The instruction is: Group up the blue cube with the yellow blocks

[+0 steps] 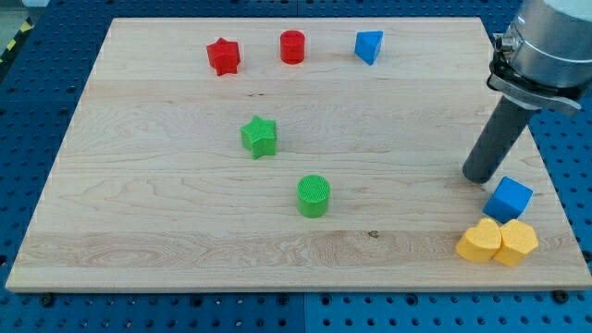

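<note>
A pale wooden board [185, 231] lies on a blue perforated table, seen from above and slightly to one side. My arm comes in from the view's top right corner and ends in a dark rod with no jaws, so it grasps nothing. My tip [480, 175] rests on the board near its right edge.

The blue cube [508, 199] sits just below and to the right of my tip, very close to it, though I cannot tell whether the two actually touch. Directly beneath the cube, in the board's bottom right corner, two yellow blocks lie side by side and pressed together: a yellow heart-like block [480, 240] on the left and a yellow block with flat facets [516, 242] on the right. The cube's lower edge meets the tops of both.

Well apart from this cluster, a green star [259, 136] lies near the board's middle, with a green cylinder [314, 196] below and right of it. Along the top edge, from left to right, stand a red star [223, 56], a red cylinder [292, 46] and a blue wedge-shaped block [368, 46]
</note>
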